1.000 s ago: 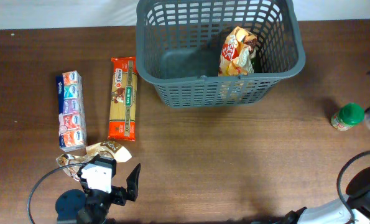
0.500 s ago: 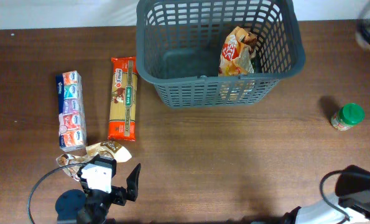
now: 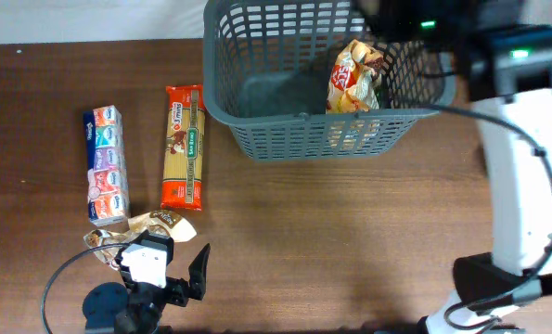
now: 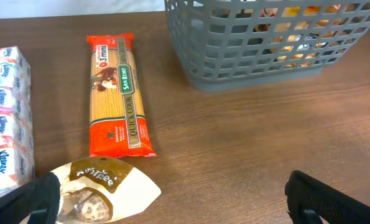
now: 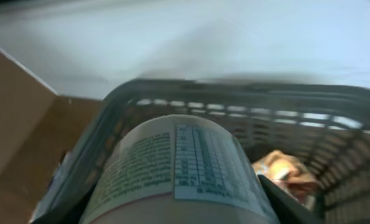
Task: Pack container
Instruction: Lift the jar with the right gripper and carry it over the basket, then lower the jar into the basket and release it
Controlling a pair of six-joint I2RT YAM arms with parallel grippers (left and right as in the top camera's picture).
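Under the right fingers [image 5: 283, 204] holding a jar [image 5: 172, 165] sits the container [image 3: 305, 119].

Straight down from above, a dark brown wooden table [image 3: 350, 223] fills nearly the whole view, its grain running left to right in long streaks. Along the far edge sits a plain white strip [image 3: 90, 20], and whether it's wall or floor I can't tell. Wood meets white in one clean, straight line. The light is soft and even, and the shadows on the wood are faint and short. Down low in the left view, the same wood shows up close with fine, wavy grain, and the white band just peeks over the far edge. In the right view, a pale, blurred white expanse fills the top, with a brown wedge of table at left.
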